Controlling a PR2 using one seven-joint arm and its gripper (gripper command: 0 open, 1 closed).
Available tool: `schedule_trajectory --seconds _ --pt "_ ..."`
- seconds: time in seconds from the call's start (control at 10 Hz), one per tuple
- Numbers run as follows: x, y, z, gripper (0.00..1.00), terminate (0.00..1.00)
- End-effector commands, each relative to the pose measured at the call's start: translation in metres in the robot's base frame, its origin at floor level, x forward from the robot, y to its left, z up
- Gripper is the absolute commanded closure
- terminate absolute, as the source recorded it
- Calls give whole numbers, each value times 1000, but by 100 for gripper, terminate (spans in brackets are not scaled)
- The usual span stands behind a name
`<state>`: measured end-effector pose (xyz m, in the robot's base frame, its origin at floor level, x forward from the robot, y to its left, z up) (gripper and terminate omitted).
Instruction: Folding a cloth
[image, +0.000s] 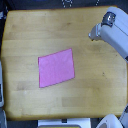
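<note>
Cloth flat and untouched, arm parked well away at the exterior view's far right.

Exterior view: the cloth (56, 67) lies spread, slightly skewed, near the middle of the wooden table (30, 30); a pinch on so thin a sheet could slip or drag it into wrinkles instead of lifting a corner. The gripper (95, 34) hangs well apart from it, forearm angling in from the right; whether the jaws are spread, I cannot tell.

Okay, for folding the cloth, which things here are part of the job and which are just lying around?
Part of the job:
pink cloth, flat on the table
robot hand, off toward the exterior view's upper right

Just there:
wooden table
white objects at the bottom edge, unclear what they are
</note>
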<state>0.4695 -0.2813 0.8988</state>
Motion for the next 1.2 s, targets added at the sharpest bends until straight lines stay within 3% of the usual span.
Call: schedule_trajectory --seconds 0.0,0.4,1.1 --pt "-1 1 -1 0 0" --pt "2 32 -10 0 0" --pt "-21 126 -42 0 0"
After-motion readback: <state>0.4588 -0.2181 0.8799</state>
